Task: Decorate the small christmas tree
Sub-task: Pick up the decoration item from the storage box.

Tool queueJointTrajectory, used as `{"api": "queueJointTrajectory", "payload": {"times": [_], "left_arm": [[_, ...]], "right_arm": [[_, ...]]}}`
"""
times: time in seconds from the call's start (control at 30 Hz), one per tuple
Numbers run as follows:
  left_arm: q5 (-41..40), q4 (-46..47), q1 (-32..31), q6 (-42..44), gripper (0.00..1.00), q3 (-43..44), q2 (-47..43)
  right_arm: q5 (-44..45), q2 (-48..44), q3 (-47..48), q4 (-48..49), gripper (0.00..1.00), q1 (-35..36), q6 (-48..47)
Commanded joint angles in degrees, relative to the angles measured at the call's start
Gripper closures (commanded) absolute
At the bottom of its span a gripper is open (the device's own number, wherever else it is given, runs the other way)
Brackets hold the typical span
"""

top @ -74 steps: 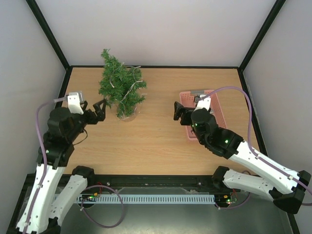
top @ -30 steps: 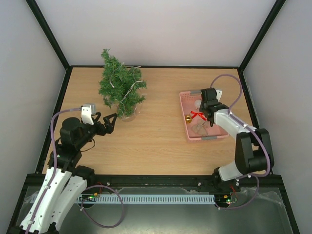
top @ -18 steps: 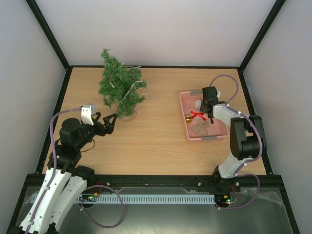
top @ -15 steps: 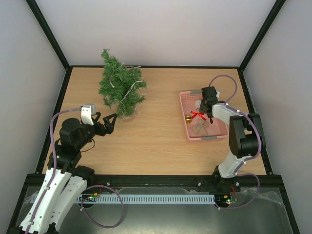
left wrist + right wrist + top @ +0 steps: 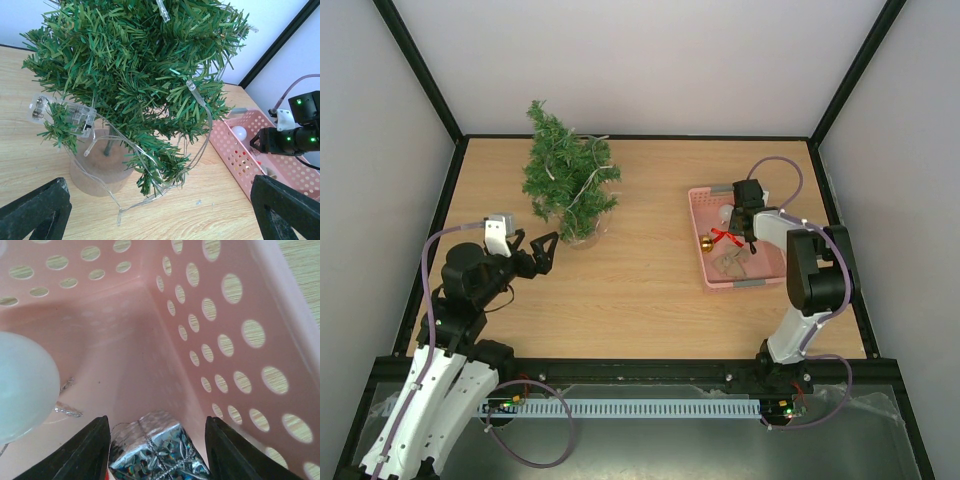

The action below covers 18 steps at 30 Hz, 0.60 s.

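Observation:
The small christmas tree [image 5: 565, 180] stands at the back left, a clear light string wound through its branches [image 5: 140, 65]. My left gripper [image 5: 542, 252] hovers low in front of it, open and empty [image 5: 160, 190]. At the right, the pink basket [image 5: 696, 225] holds the ornaments. My right gripper [image 5: 738, 215] reaches down into its far end. In the right wrist view both fingers press the sides of a silver gift-box ornament [image 5: 160, 445], which sits low on the basket floor [image 5: 225, 340]. A white ball [image 5: 20, 390] lies just to its left.
The basket also holds a gold bell [image 5: 705, 243], a red bow [image 5: 725, 237] and a brown piece [image 5: 732, 262]. A clear battery box [image 5: 65, 114] hangs in the tree's lower branches above the pale base [image 5: 100, 172]. Black frame posts line the table's edges.
The right arm went from beside the basket into its far end and has folded in tighter over the last second. The left arm moved in toward the tree's base, then held still.

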Motion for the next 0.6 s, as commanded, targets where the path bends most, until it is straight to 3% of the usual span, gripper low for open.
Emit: {"api": "queueJointTrajectory", "payload": {"times": [0.0, 0.23, 0.57], "left_arm": [[-0.78, 0.46, -0.28, 0.54, 0.01, 0.14, -0.58], [-1.02, 0.45, -0.27, 0.46, 0.01, 0.13, -0.49], [-1.16, 0.36, -0.27, 0.45, 0.01, 0.12, -0.67]], "right_arm": [[-0.7, 0.85, 1.29, -0.25, 0.51, -0.29, -0.82], [-8.3, -2.32, 0.82, -0.96, 0.5, -0.28, 1.09], [-6.73, -1.94, 2.17, -2.78, 0.56, -0.29, 0.03]]}}
